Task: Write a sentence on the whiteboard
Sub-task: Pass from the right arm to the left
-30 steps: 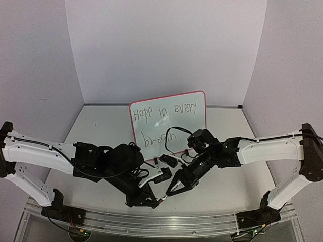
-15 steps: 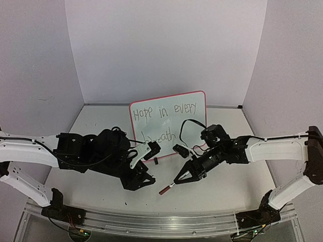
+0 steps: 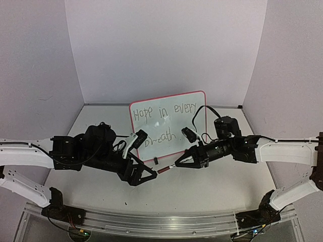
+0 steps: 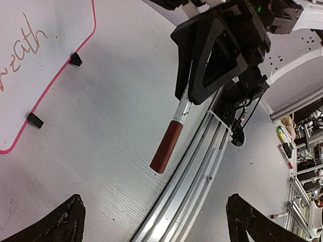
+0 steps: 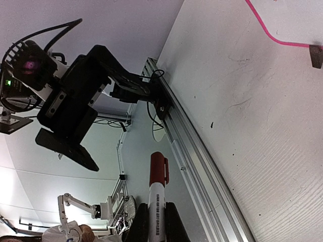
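Note:
The whiteboard stands upright at the back middle, red-pink rim, with the sentence reading "Hope in every" above "breath". My right gripper is shut on a white marker with a red cap, held level just in front of the board's lower edge. The right wrist view shows the marker sticking out between my fingers. My left gripper stands open just left of the cap, touching nothing. In the left wrist view the capped marker hangs ahead of my open gripper, and the whiteboard fills the upper left.
An aluminium rail runs along the table's near edge. White walls close the back and both sides. The board's black feet rest on the table. Lab clutter lies beyond the rail.
My left gripper has opened, let go of the marker's capped end and drawn back to the left. The right gripper has carried the marker up and toward the board.

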{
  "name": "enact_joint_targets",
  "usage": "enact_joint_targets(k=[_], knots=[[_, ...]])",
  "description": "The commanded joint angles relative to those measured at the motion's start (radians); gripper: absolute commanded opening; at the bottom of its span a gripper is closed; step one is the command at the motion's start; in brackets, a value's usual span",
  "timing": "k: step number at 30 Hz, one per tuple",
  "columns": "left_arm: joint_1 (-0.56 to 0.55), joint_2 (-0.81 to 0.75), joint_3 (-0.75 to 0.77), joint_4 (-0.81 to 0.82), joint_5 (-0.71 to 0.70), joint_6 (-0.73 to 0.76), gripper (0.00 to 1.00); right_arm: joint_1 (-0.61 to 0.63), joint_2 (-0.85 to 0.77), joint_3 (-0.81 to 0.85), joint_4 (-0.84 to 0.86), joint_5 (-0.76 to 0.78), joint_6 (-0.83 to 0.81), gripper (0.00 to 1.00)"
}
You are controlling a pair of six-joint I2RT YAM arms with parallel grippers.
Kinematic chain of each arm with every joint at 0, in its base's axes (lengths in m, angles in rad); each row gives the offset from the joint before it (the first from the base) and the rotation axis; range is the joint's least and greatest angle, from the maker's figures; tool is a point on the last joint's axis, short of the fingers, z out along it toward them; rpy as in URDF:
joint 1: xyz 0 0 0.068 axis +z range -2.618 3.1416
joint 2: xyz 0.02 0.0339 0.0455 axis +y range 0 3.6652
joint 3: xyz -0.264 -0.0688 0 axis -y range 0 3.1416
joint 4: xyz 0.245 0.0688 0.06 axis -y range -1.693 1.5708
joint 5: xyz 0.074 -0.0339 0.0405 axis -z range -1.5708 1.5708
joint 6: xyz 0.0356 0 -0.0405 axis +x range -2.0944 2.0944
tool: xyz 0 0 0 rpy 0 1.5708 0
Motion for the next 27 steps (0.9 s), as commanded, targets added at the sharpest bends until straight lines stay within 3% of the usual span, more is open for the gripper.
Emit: enact_joint_targets(k=[1,8,17,27], knots=[[0.000,0.081,0.089,0.023,0.128,0.052,0.96,0.002,0.012,0.043,0.061,-0.022,0.032,0.00],[0.000,0.181,0.174,-0.016,0.180,0.115,0.88,0.003,0.036,0.052,0.061,-0.069,0.041,0.00],[0.000,0.253,0.231,-0.065,0.203,0.153,0.49,0.008,0.056,0.052,0.061,-0.113,0.049,0.00],[-0.001,0.273,0.246,-0.102,0.197,0.169,0.35,0.010,0.074,0.055,0.061,-0.130,0.049,0.00]])
